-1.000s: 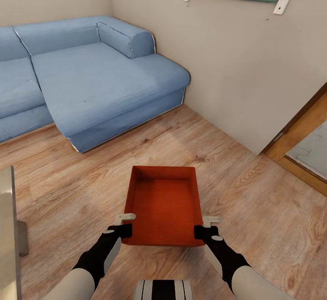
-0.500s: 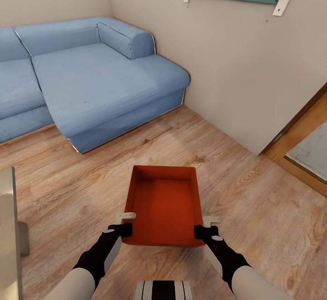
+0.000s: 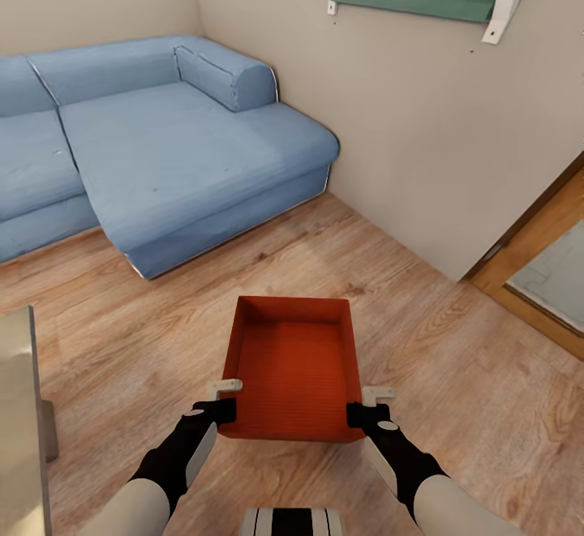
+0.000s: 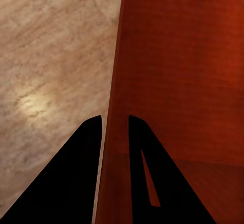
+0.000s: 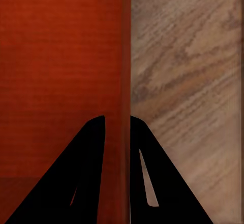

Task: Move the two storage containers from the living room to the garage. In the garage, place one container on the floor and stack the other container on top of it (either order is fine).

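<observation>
Head view: sofa (image 3: pixel 162 147) & shelf (image 3: pixel 418 2) slid slightly vs 1 s ago, so the base is moving; bin (image 3: pixel 294 366) held over wood floor (image 3: pixel 454 374), in transit.
L wrist: left end effector (image 4: pixel 115 123) clamps bin's wall.
R wrist: right end effector (image 5: pixel 118 122) clamps opposite wall.

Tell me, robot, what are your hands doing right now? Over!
Left hand and right hand shut on the orange bin's side walls. Bin carried over wood floor. Blue sofa ahead-left, wall ahead.
</observation>
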Available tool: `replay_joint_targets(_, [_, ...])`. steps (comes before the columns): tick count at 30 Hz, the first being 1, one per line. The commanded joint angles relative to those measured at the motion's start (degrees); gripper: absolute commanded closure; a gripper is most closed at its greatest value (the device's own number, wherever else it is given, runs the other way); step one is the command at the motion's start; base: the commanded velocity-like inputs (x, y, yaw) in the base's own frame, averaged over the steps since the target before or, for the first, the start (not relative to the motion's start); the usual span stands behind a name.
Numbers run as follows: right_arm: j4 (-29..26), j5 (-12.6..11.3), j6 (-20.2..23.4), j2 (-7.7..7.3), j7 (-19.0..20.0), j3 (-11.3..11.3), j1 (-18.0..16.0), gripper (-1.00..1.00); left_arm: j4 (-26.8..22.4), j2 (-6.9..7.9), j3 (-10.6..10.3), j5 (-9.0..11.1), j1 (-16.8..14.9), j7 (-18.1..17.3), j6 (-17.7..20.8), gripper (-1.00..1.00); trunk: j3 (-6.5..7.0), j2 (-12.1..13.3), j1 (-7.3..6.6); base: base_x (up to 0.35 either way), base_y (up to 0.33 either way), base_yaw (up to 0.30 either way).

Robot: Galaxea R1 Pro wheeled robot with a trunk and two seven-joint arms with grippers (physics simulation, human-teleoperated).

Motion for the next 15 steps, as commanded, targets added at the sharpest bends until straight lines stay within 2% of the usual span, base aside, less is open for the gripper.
replay_joint_targets(1, [-0.08,-0.05,0.21,-0.10,-0.86,-0.02,-0.03,1.00,-0.13,0.08,-0.13,-0.35,0.01,0.81,0.44,1.00,0.15,0.40,-0.23,0.000,0.000,0.000])
replay_joint_targets(15, [-0.08,0.25,0.21,-0.10,-0.90,-0.02,-0.03,1.00,0.40,0.08,-0.19,-0.37,0.01,0.81,0.46,1.00,2.66,6.02,-3.31,0.000,0.000,0.000])
